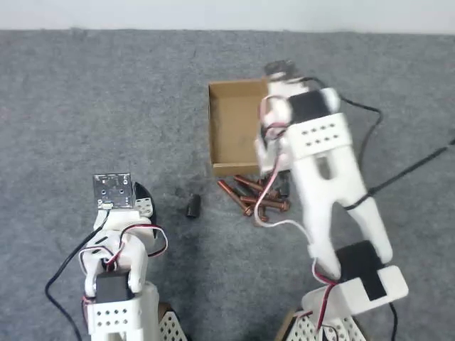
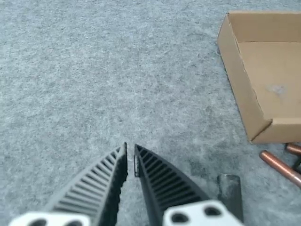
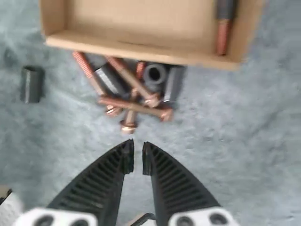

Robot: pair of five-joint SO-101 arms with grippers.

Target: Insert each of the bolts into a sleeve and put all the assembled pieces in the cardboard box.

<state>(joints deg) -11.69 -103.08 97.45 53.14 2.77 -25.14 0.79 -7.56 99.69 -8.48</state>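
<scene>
From where I stood, the job looked barely begun. One assembled piece [image 3: 225,26], a copper bolt pushed into a dark sleeve, lay inside the box [image 1: 231,128] against its right wall, and I could see nothing else in there.

The rest was waiting. A loose pile of bolts [image 1: 252,193] lay on the grey tabletop [image 1: 85,92], touching the near wall of the box. A few sleeves [image 3: 155,74] were mixed in among them, none of them fitted as far as I could tell. One more sleeve [image 1: 193,206] lay on its own to the left of the pile, a little apart from it.

The right gripper [image 3: 138,153] hung above the tabletop just on the near side of the pile and pointed toward it. Its jaws were drawn almost together, with only a thin gap, and gripped nothing. The left gripper [image 2: 130,157] sat back at the near left, well apart from the box. Its jaws were likewise all but closed and empty. The lone sleeve lay just to its right.

My guess was that several bolts still had to be paired with sleeves and carried over, so most of the work lay ahead. The tangled pile looked like the awkward part, since the bolts crossed over one another.
</scene>
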